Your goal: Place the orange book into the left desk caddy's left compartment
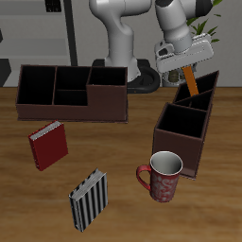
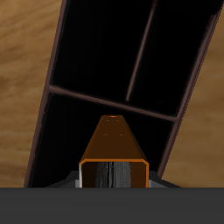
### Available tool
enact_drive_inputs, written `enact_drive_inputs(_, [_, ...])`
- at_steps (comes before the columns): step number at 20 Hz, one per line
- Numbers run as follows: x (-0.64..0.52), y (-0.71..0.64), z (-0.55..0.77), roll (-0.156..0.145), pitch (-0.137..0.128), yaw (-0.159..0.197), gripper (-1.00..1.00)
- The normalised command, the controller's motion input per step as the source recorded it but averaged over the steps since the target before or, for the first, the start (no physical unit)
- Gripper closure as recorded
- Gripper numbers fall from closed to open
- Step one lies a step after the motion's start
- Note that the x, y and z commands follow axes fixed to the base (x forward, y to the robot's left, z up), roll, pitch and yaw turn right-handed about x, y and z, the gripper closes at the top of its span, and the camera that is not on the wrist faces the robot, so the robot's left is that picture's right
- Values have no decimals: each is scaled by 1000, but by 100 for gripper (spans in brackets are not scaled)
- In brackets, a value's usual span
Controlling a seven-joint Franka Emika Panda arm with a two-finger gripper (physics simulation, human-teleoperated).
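My gripper [image 1: 188, 72] is shut on the orange book [image 1: 192, 84] and holds it upright by its upper end. The book hangs over the far end of the left desk caddy [image 1: 178, 151], the dark brown slanted organizer whose tall box section is nearest the table's front edge. In the wrist view the orange book [image 2: 114, 144] points down into the wide undivided left compartment [image 2: 70, 131], with the two small middle bays [image 2: 96, 44] beyond a divider. Its lower end is at about rim level. I cannot tell whether it touches the floor of the bay. The gripper [image 2: 114, 179] barely shows.
A same-looking caddy [image 1: 76, 90] stands broadside farther back. A red book [image 1: 47, 145] and a grey-striped book [image 1: 89, 198] lie on the table nearer the front edge. A red patterned mug [image 1: 163, 177] stands close to the left caddy's tall section.
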Motion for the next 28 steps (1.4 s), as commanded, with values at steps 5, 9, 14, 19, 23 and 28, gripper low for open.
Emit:
enact_drive_inputs(5, [76,-33,-262,-14,52,-9,100])
enact_drive_inputs(9, [47,-44,-250,-13,58,-10,100])
enact_drive_inputs(14, [47,34,-370,19,124,-12,100])
enact_drive_inputs(19, [98,53,-294,-3,165,15,-100])
enact_drive_inputs(23, [26,-14,-38,10,13,-43,-100])
enact_drive_inputs(28, [-36,-3,102,10,-19,10,-100])
